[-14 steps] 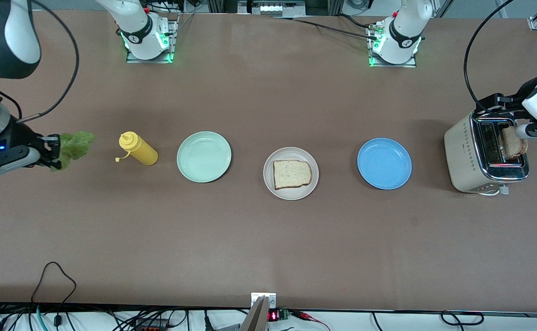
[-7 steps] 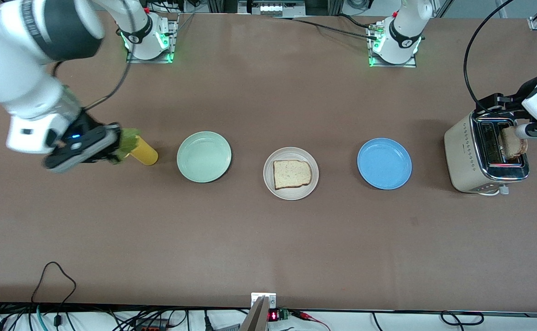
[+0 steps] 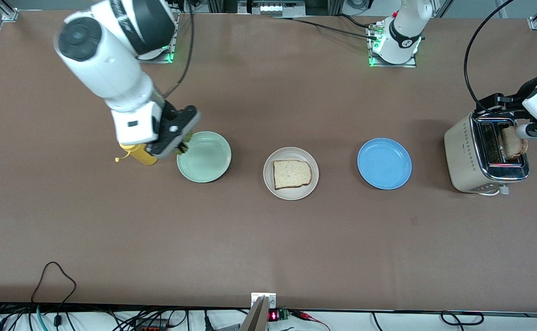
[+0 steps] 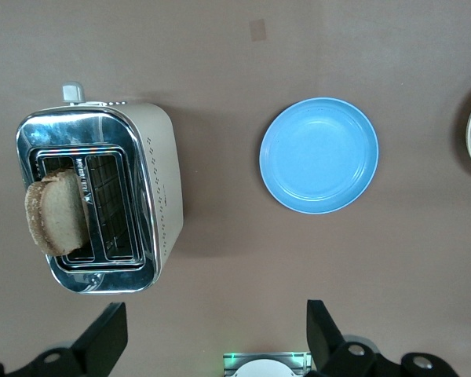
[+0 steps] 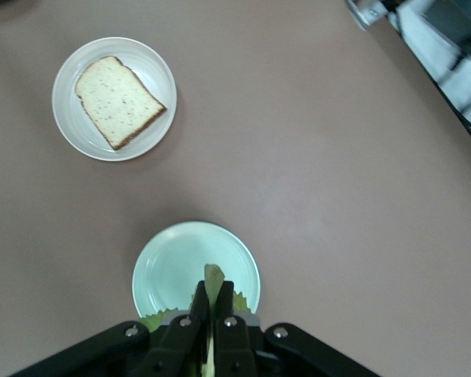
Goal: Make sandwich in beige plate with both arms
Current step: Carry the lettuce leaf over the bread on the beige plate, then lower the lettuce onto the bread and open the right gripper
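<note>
A toast slice (image 3: 292,174) lies on the beige plate (image 3: 291,154) at the table's middle; both also show in the right wrist view, the slice (image 5: 118,98) on the plate (image 5: 145,59). My right gripper (image 3: 178,142) (image 5: 213,292) is shut on a green lettuce leaf (image 5: 213,273) (image 3: 183,148) over the edge of the mint-green plate (image 3: 208,158). A second toast slice (image 3: 514,143) (image 4: 55,212) stands in the toaster (image 3: 470,156). My left gripper (image 3: 518,117) (image 4: 216,308) is open and empty, up over the toaster.
A yellow squeeze bottle (image 3: 142,156) lies beside the mint-green plate (image 5: 180,267), toward the right arm's end. A blue plate (image 3: 384,163) (image 4: 319,155) sits between the beige plate and the toaster (image 4: 157,181). Cables run along the table's near edge.
My right arm has swung in from the table's end with the lettuce, past the yellow bottle, to over the mint-green plate's edge. The left arm has not moved.
</note>
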Motion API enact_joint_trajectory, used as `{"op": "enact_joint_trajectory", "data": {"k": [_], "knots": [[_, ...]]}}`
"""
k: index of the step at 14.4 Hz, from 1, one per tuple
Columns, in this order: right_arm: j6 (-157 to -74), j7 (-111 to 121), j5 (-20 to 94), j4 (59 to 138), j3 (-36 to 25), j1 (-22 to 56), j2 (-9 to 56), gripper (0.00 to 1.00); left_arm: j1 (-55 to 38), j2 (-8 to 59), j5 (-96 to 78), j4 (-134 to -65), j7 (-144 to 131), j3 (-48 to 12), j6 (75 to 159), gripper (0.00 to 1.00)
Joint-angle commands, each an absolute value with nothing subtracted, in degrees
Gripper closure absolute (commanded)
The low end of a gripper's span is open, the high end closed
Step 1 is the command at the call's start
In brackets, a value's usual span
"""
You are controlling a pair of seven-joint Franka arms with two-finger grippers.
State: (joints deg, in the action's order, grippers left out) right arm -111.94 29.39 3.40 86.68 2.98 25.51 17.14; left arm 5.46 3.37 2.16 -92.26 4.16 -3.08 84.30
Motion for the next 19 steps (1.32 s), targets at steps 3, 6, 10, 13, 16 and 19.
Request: {"op": "enact_joint_trajectory", "data": {"k": [3, 6, 10, 13, 16, 19], "knots": [[-118.8, 31.2, 5.97, 77.7, 2.81, 31.28, 27.49, 1.0, 5.8, 3.52, 1.32, -91.06, 5.01, -3.16, 83.14, 0.0], [-126.72, 31.2, 7.2, 77.61, 2.81, 33.65, 31.36, 1.0, 5.8, 3.52, 1.32, -91.14, 5.01, -3.16, 83.06, 0.0], [-134.54, 31.29, 8.0, 77.17, 2.81, 37.26, 36.2, 1.0, 5.8, 3.52, 1.32, -91.14, 5.1, -3.16, 83.06, 0.0], [-140.43, 31.29, 7.82, 76.2, 2.81, 39.8, 40.24, 1.0, 5.8, 3.52, 1.32, -91.14, 5.1, -3.16, 83.06, 0.0], [-146.58, 31.2, 7.82, 75.94, 2.72, 41.57, 43.67, 1.0, 5.71, 3.52, 1.32, -91.14, 5.01, -3.25, 83.06, 0.0], [-149.67, 30.59, 7.82, 75.94, 2.72, 42.62, 46.22, 1.0, 5.63, 3.52, 1.32, -91.14, 5.01, -3.25, 83.06, 0.0]]}}
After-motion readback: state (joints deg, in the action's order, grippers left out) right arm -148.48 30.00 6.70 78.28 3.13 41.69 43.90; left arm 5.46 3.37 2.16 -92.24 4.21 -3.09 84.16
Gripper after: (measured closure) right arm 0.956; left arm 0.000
